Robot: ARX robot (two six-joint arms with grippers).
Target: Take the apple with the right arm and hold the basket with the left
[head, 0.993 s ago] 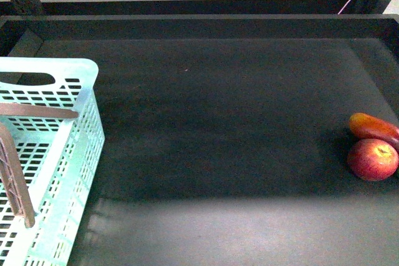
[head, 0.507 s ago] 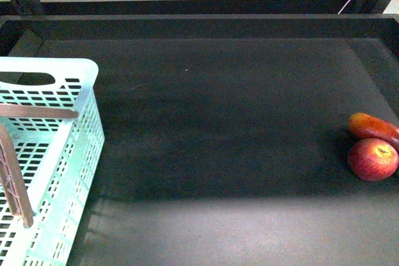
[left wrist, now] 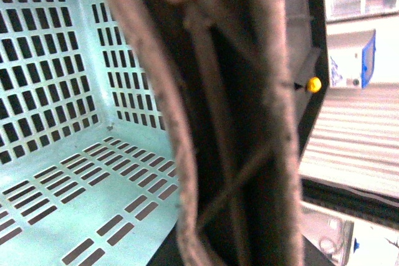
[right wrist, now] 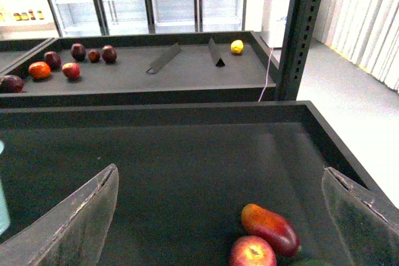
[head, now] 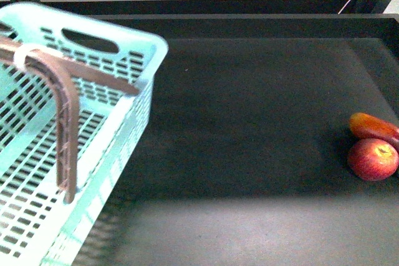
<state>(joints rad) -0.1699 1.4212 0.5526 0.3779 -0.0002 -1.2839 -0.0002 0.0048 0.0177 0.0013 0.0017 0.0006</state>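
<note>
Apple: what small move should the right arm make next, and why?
Probably lower the right hand toward the apple, keeping to the side away from the mango. The hand is open and empty, the apple lies untouched just ahead of it, and the mango sits right against the apple, so a centred approach may catch both.

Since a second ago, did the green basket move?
Yes. The basket rose and shifted right: its far rim now crosses the tray's back wall, which it sat below before.

Right jaws broad, wedge-shaped, translucent grey; edges seemingly scuffed
</note>
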